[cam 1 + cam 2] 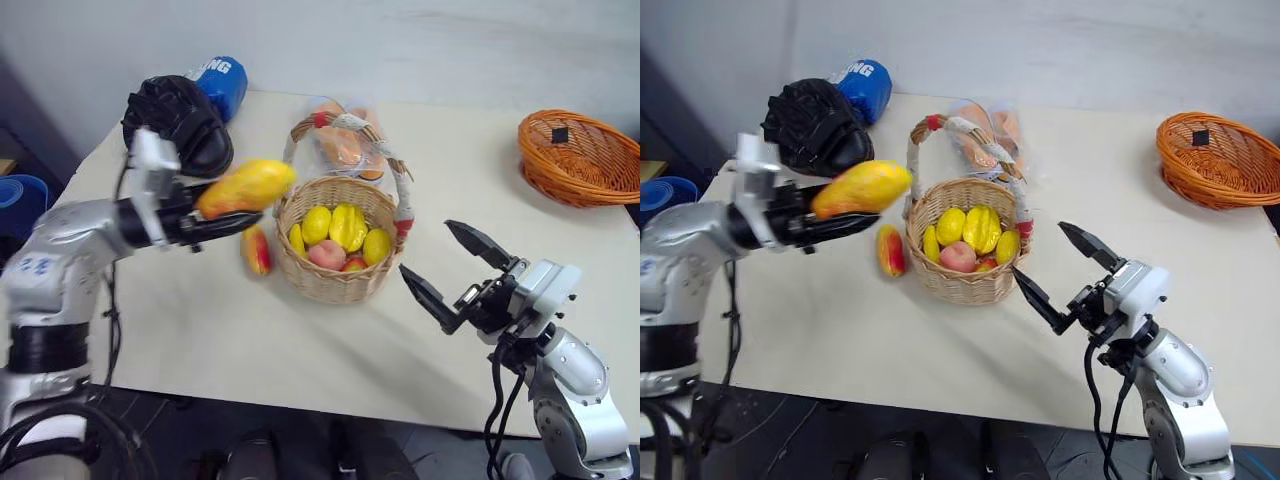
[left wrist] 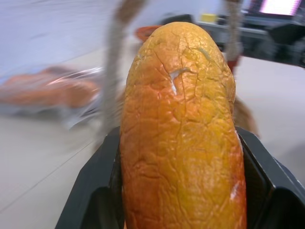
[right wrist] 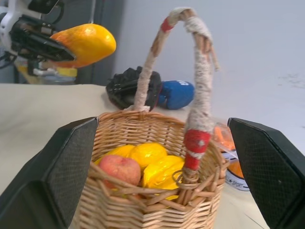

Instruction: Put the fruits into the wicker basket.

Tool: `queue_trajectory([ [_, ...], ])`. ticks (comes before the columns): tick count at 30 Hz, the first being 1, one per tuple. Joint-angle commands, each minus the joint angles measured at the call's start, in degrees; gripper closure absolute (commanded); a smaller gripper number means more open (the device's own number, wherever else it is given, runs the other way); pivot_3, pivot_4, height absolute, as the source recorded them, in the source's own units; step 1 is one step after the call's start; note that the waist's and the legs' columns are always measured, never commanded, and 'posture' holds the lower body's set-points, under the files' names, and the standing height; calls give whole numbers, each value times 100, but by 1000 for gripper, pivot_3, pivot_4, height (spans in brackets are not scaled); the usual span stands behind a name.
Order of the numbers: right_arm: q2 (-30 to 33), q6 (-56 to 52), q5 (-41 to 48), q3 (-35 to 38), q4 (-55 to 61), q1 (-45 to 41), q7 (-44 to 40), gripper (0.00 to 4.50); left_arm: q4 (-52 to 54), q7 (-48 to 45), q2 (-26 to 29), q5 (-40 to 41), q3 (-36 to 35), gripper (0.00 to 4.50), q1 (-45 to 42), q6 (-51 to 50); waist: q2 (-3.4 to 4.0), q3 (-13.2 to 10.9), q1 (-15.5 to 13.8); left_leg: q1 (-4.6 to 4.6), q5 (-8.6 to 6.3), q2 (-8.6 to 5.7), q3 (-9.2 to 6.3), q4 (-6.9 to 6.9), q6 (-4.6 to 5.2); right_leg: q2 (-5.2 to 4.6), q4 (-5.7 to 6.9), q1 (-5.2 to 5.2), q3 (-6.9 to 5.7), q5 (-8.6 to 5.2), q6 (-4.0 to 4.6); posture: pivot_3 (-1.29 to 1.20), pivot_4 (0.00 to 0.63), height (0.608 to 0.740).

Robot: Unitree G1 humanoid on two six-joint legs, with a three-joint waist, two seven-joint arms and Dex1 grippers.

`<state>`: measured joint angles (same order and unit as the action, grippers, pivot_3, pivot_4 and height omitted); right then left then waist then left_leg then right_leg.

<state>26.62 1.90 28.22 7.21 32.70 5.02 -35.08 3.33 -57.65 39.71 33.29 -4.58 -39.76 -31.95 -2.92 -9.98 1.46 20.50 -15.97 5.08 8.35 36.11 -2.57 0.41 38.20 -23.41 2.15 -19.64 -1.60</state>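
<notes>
1. Right gripper (image 1: 452, 264) sits closest to us, fingers spread wide and empty, hovering just beside the wicker basket (image 1: 335, 280) on its right side.
2. Left gripper (image 1: 232, 222) pinches one mango (image 1: 246, 187) between its fingers, off the bench (image 1: 300, 340), beside the basket's left rim.
3. Second mango (image 1: 257, 249) lies on the bench, just left of the basket.
4. We see the peach (image 1: 326, 254) inside the basket among yellow fruits (image 1: 340, 226).
5. Plastic-wrapped orange pieces (image 1: 345, 145) lie behind the basket.
6. Black bag (image 1: 180, 120) and blue item (image 1: 220, 85) sit far left; orange basket (image 1: 580, 158) far right.
</notes>
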Motion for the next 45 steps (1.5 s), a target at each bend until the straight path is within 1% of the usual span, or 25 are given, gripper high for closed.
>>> queue_trajectory([
  [1, -58, 60, -66, 7, 356, 185, 67, 0, -283, 411, -552, -405, 500, 2164, -620, 107, 0, 0, 13, 1, -1, -3, 2, 1, 4, 1, -1, -1, 7, 2, -4, 0, 150, 740],
  [4, -128, 128, -191, -47, 443, 352, 110, 0, -587, 578, -922, -661, 849, 2164, -803, -47, 4, 1, 125, 1, -1, -3, 13, 3, 8, 5, 2, -6, 30, 2, -19, 0, 150, 740],
  [6, -160, 185, -269, -69, 475, 449, 116, 0, -654, 652, -1046, -710, 979, 1454, -838, -293, 7, -1, 188, -6, -2, -3, 9, -3, 3, 8, 7, -8, 38, -2, -24, 0, 150, 740],
  [7, -172, 195, -288, -69, 483, 468, 121, 0, -653, 669, -1078, -707, 977, 1217, -844, -349, 8, -2, 194, -6, -2, -1, 8, -3, -1, 12, 15, -17, 42, -4, -24, 0, 150, 740],
  [9, -192, 210, -303, -52, 483, 486, 124, 0, -609, 659, -1073, -754, 961, 581, -814, -280, 10, -4, 197, -3, 0, 1, 7, -1, -6, 14, 28, -26, 44, -9, -22, 0, 150, 740],
  [11, -195, 237, -291, -46, 454, 523, 69, 0, -436, 526, -1003, -779, 840, 12, -635, 108, 11, -4, 195, -7, 2, 1, 7, 2, -9, 14, 36, -25, 44, -11, -20, 0, 150, 740],
  [14, -165, 296, -265, -73, 394, 533, -60, 0, -132, 458, -834, -460, 280, 12, -222, 234, 13, -5, 202, -13, 3, 0, 9, 2, -10, 13, 40, -22, 50, -11, -20, 0, 150, 740],
  [19, 108, 424, -254, -213, 267, 438, -618, 0, 322, 450, -175, 116, -1072, 12, 1044, -17, 15, -7, 291, -22, 5, 2, 10, -1, -11, 13, 50, -19, 54, -12, -18, 0, 150, 740],
  [22, 268, 404, -78, -373, 182, 261, -1017, 0, 6, 718, 251, 72, -2251, 12, 2156, -78, 15, -7, 338, -21, 5, 2, 6, 1, -9, 10, 48, -17, 52, -13, -19, 0, 150, 740],
  [23, 302, 402, -61, -425, 145, 162, -1120, 0, -149, 813, 344, 24, -2593, 12, 2457, -6, 13, -9, 352, -26, 3, 2, 12, -1, -6, 6, 49, -15, 53, -13, -19, 0, 150, 740],
  [24, 317, 409, -55, -451, 120, 105, -1179, 0, -225, 874, 389, 15, -2775, 12, 2627, 49, 9, -10, 359, -27, 2, 3, 11, -1, -4, 6, 49, -16, 53, -13, -18, 0, 150, 740],
  [25, 319, 393, -56, -518, 62, -60, -1240, 0, -540, 1029, 453, -71, -3152, 12, 2902, 193, 5, -12, 337, -28, 2, 3, 11, -2, -3, 6, 48, -16, 52, -13, -18, 0, 150, 740],
  [28, 328, 414, -76, -650, -95, -441, -1431, 0, -1089, 1264, 561, -189, -3922, 12, 3585, 439, -8, -12, 326, -25, -7, 0, 3, -3, 10, 0, 42, -16, 47, -13, -14, 0, 150, 740],
  [30, 346, 477, -94, -705, -219, -633, -1593, 0, -1301, 1334, 575, -140, -4297, 12, 3973, 425, -15, -11, 326, -25, -32, -1, 4, -5, 45, -7, 33, -13, 41, -11, -11, 0, 150, 740],
  [32, 362, 529, -105, -721, -313, -727, -1731, 0, -1383, 1390, 549, -63, -4498, 12, 4153, 453, -22, -9, 284, -22, -42, -2, 5, -4, 53, -15, 27, -12, 34, -12, -10, 0, 150, 740],
  [35, 422, 637, -120, -678, -538, -828, -1948, 0, -1055, 1480, 475, -21, -4408, 12, 4294, 372, -27, -6, 161, -14, -50, -3, -4, -5, 58, -24, 4, -9, 14, -14, -7, 0, 150, 740],
  [37, 453, 676, -94, -578, -739, -929, -2033, 0, -509, 1401, 464, 224, -4071, 12, 4313, -98, -27, -6, 123, -12, -54, -6, -7, -4, 64, -35, -5, -2, 1, -14, -6, 0, 150, 740],
  [40, 487, 691, -28, -563, -862, -978, -2152, 0, 143, 1496, 498, 515, -3469, 12, 4060, -807, -25, -7, 74, -9, -55, -20, -7, -6, 75, -62, -11, 5, -12, -14, -7, 0, 150, 740],
  [43, 462, 705, -31, -623, -867, -936, -2229, 0, 630, 1948, 562, 451, -2572, 12, 3420, -1485, -21, -9, 48, -9, -55, -27, -7, -8, 79, -67, -10, 5, -13, -13, -9, 0, 150, 740],
  [44, 442, 704, -43, -632, -857, -919, -2216, 0, 773, 1917, 564, 463, -2307, 12, 3229, -1569, -21, -9, 47, -8, -54, -27, -9, -7, 79, -65, -11, 5, -12, -12, -11, 0, 150, 740],
  [45, 420, 710, -61, -645, -831, -876, -2198, 0, 841, 1827, 582, 210, -1902, 12, 3053, -1346, -20, -10, 47, -8, -53, -27, -9, -7, 79, -64, -10, 5, -12, -11, -13, 0, 150, 740],
])
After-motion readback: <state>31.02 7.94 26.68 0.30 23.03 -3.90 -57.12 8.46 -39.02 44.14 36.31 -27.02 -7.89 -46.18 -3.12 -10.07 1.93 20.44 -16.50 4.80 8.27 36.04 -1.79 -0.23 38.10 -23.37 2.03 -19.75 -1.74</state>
